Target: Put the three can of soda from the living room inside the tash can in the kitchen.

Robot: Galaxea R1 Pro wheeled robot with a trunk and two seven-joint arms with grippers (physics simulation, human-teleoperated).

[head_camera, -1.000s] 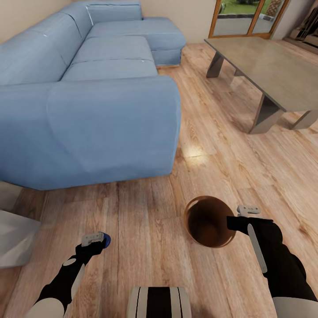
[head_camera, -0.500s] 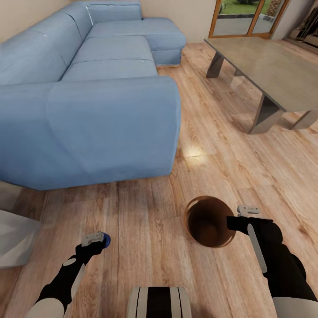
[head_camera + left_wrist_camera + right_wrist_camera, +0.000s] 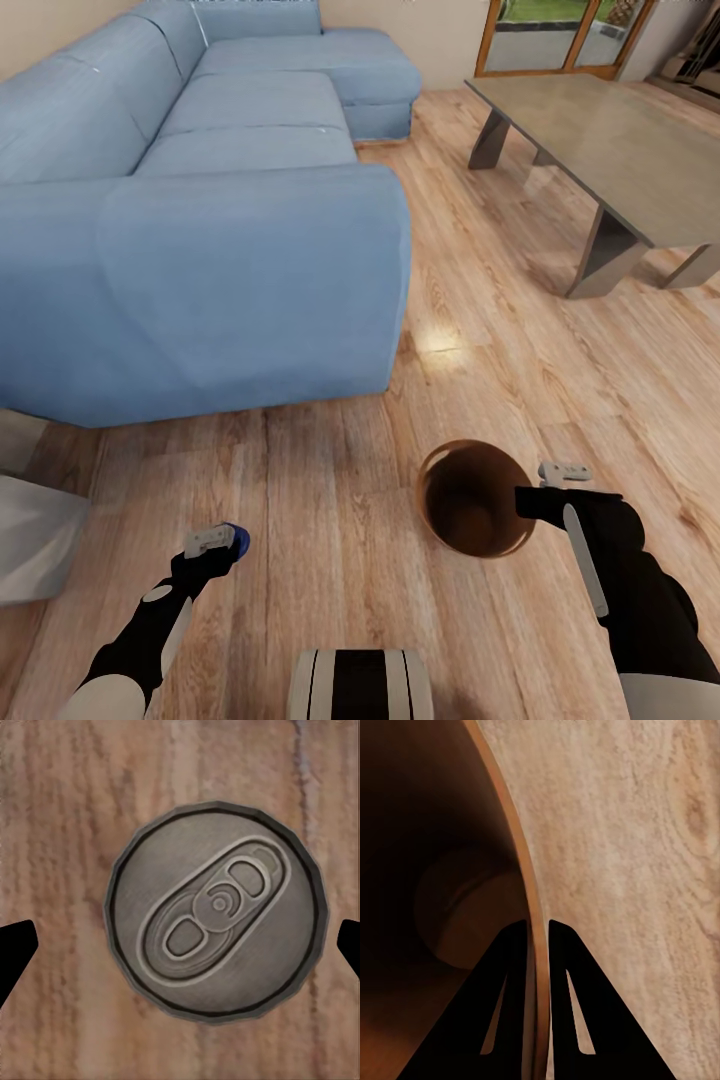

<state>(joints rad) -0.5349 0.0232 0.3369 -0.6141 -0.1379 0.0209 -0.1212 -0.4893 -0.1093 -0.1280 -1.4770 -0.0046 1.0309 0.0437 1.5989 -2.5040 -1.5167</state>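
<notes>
Copper-brown rim of the bin (image 3: 430,478) is pinched between the two fingers of the right gripper (image 3: 537,937), one finger inside the wall and one outside, so that the bin can be carried upright by its edge. In the head view the bin hangs at the right gripper (image 3: 528,500) above the wood floor (image 3: 340,500), its dark interior open upward; no can is seen inside it. A dark blue can (image 3: 238,541) is seen at the left gripper (image 3: 222,545), low over the floor and in front of the sofa (image 3: 250,270). In the left wrist view the silvery top of the can (image 3: 217,911) is centred between the dark fingertips (image 3: 15,952), which stand apart from it at either side; the jaws are spread wide and are not in contact with the can there. Whether the can rests on the floor or is supported otherwise cannot be told. The placement is judged as follows: the bin is held well to the right of the can, so that the can must be grasped and carried over before it may be dropped in. The coffee table (image 3: 620,150) stands well apart at the right; no other cans are seen on it.
</notes>
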